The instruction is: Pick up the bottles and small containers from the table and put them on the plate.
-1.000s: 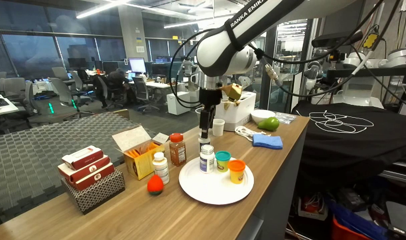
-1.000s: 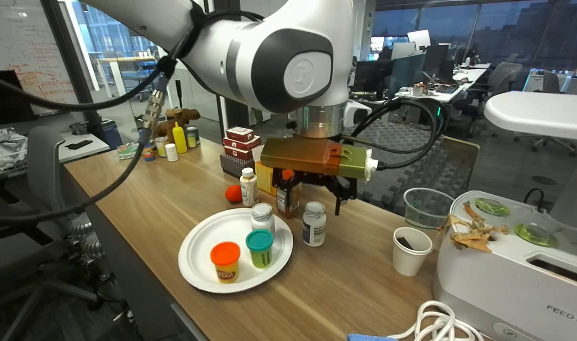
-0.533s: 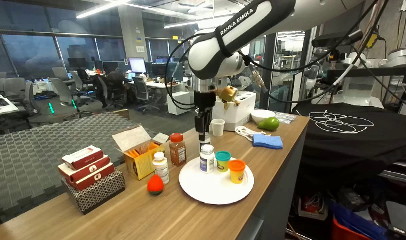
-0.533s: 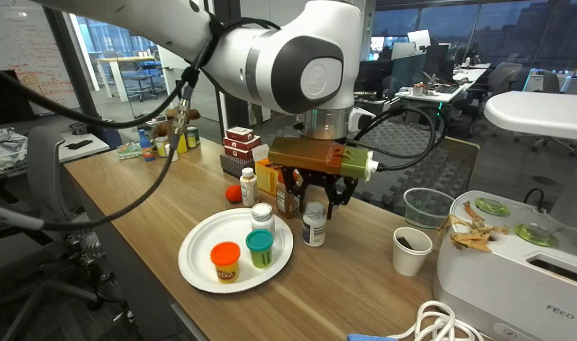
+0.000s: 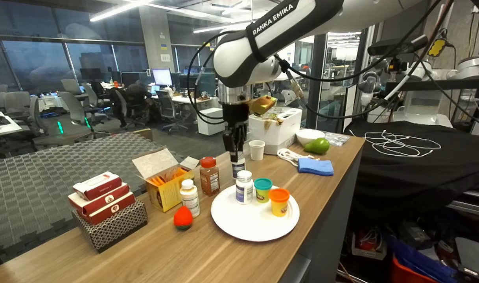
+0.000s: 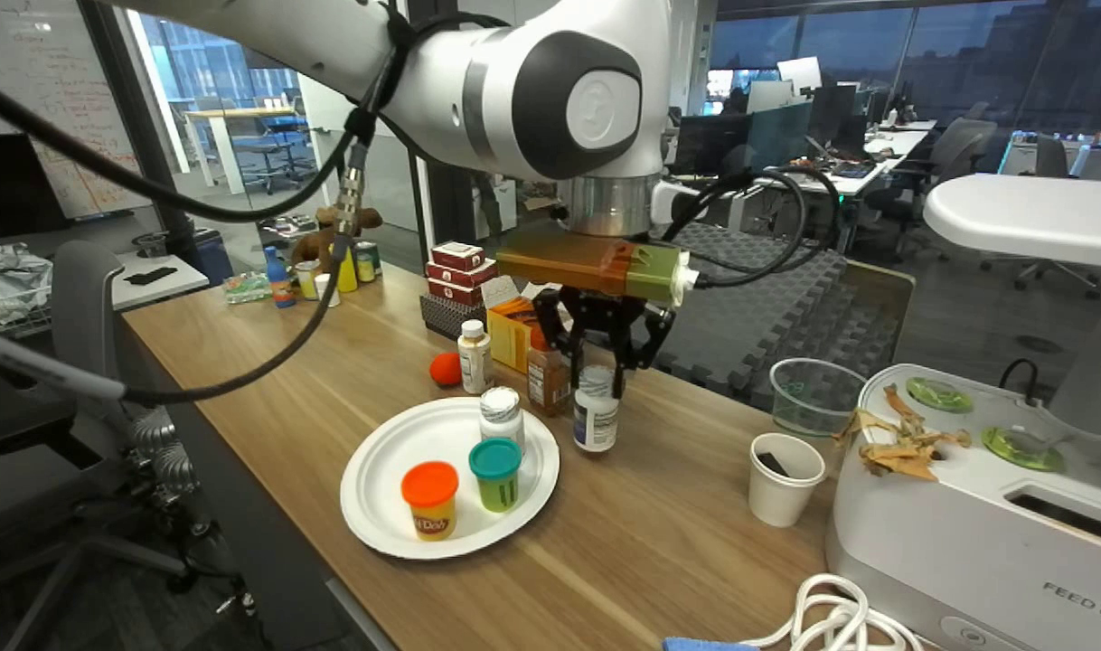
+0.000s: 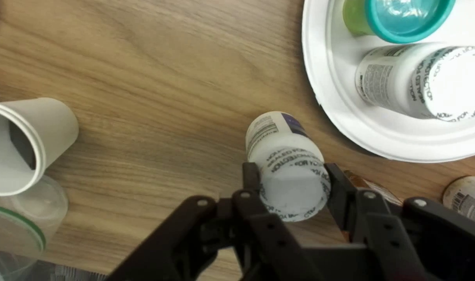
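- The gripper [image 7: 293,175] is grasping a white pill bottle [image 6: 596,425]: its two fingers [image 7: 251,175] press in from either side, near the top, and in the wrist view they flank the print-wrapped cap.
- That bottle is upright or nearly so, directly under the gripper; its lower body and dark label show below the fingertips in both exterior views. I cannot tell whether its base touches the desk [image 5: 157,255].
- The white plate [image 6: 383,461] lies just beside the held bottle, which is outside the rim.
- On the plate stand a second white bottle [image 5: 244,194] with a purple label, a teal-lidded tub [image 6: 497,484] and an orange-lidded tub [image 6: 431,520]. All three are upright, and the second white bottle is nearest to the gripper.
- A brown jar [image 5: 210,182] with a red cap stands on the desk near the held bottle; the gripper hides most of it in the wrist view.
- Farther from the gripper, a white-capped bottle [image 5: 190,200] stands just beside a red object [image 5: 183,218] and near a yellow carton [image 5: 169,192].
- A paper cup [image 6: 785,484] stands on the gripper's opposite side, apart from the held bottle.
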